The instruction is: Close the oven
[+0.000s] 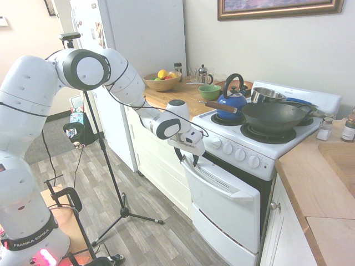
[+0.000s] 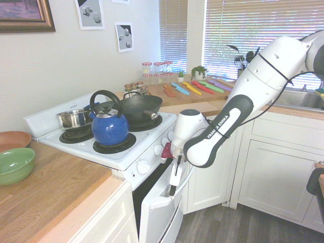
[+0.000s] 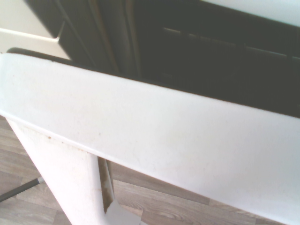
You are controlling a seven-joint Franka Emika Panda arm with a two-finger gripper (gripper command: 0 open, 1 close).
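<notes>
Oven (image 1: 224,199) of glossy white enamel stands between two stretches of wood-grained worktop (image 2: 55,195), its single flat-faced door partly open and leaning outward from a dark cavity (image 3: 211,56) where thin wire rack bars show. One long, bowed white handle (image 1: 213,185) crosses the door's front. The gripper (image 1: 187,158) is at the door's top edge, near the corner beside the cream cabinet drawers (image 1: 158,160), its two dark fingers set apart; whether they touch the door I cannot tell. Four round, white knobs (image 1: 240,154) line the sloping front panel. On the black spiral burners sit three vessels: one rounded, shiny blue kettle (image 2: 109,128), one broad dark wok (image 1: 272,117) with a wooden handle, and one straight-sided, polished metal saucepan (image 2: 74,118). One smooth green bowl (image 2: 16,165) and one shallow terracotta-coloured dish (image 2: 14,140) rest on the worktop near the range's side, with one round wooden bowl of fruit (image 1: 162,83) farther along. Across the range, six slim, coloured knives (image 2: 202,87) lie on the other worktop, near two leafy potted plants (image 2: 198,72).
</notes>
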